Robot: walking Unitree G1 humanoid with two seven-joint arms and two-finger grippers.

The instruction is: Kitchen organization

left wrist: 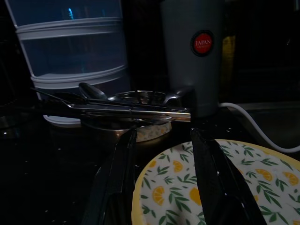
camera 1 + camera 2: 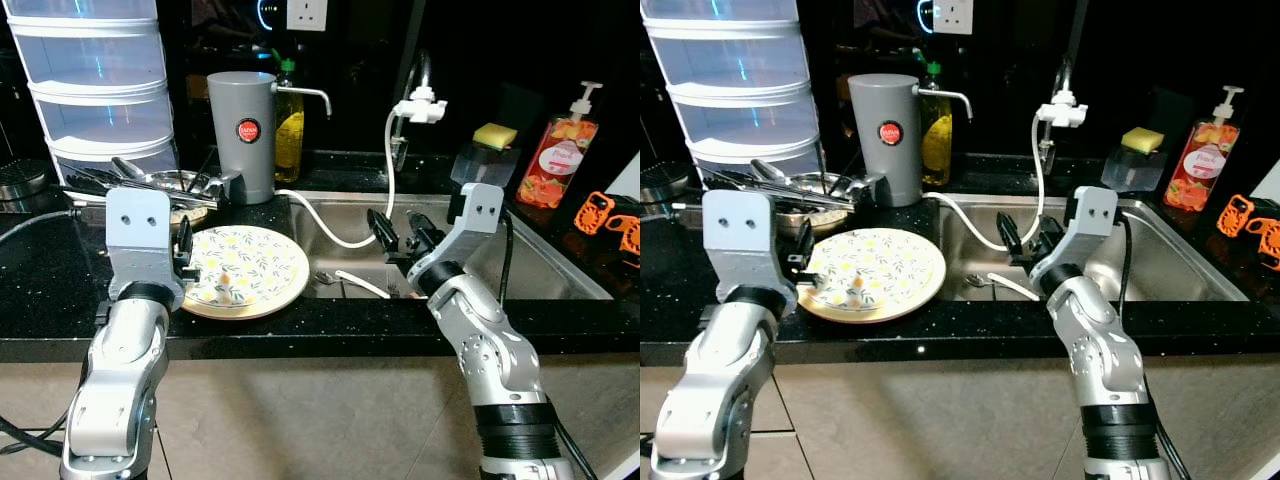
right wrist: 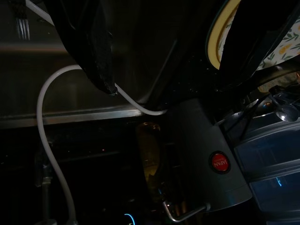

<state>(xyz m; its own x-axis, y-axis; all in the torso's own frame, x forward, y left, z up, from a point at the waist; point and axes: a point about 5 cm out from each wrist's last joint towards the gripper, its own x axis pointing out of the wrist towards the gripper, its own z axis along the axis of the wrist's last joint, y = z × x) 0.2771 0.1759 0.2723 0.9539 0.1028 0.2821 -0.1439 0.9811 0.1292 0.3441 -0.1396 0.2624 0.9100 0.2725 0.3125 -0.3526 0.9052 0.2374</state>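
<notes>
A round plate [image 2: 250, 265] with a yellow rim and a lemon-and-leaf pattern lies flat on the black counter [image 2: 60, 290], just left of the sink. My left gripper [image 2: 185, 250] hovers at the plate's left rim. Its fingers [image 1: 119, 178] are open and spread above that edge. My right gripper [image 2: 400, 235] hangs open over the steel sink [image 2: 540, 270], holding nothing. In the sink basin lie a fork [image 2: 325, 278] and a white spoon [image 2: 362, 284].
A grey canister [image 2: 243, 135] with a red label stands behind the plate. A steel bowl [image 2: 180, 185] of utensils sits beside it, in front of stacked clear containers [image 2: 100, 80]. A white hose [image 2: 385, 190] drops from the faucet. A soap bottle [image 2: 560, 150] and a sponge [image 2: 495, 135] stand at the back right.
</notes>
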